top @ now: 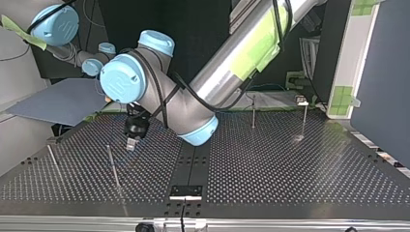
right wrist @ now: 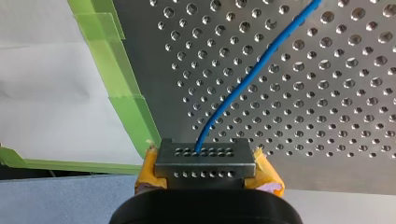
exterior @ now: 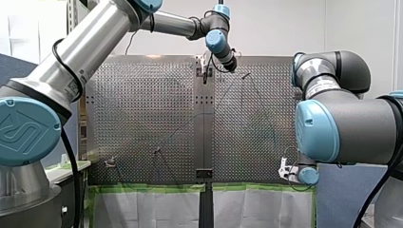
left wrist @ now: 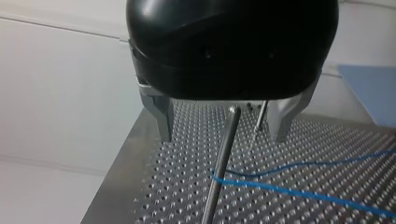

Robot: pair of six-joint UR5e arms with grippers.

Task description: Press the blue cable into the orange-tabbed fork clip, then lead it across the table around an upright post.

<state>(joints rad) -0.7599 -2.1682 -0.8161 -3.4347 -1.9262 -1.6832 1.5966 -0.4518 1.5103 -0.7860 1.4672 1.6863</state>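
Observation:
The blue cable runs above the perforated table and bends around an upright metal post. My left gripper, black with metal fingers, hangs open over that post, which stands in line between the fingers without touching them. In the front view my left gripper is at the table's far middle. My right gripper, with yellow pads, is shut on the blue cable at the table's taped edge. A small clip sits at the front view's near left.
Green tape lines the table's near edge. More thin posts stand around the table, one carrying a clip on top. A black bracket sits on the centre strip. A blue-grey board lies beyond the top view's left.

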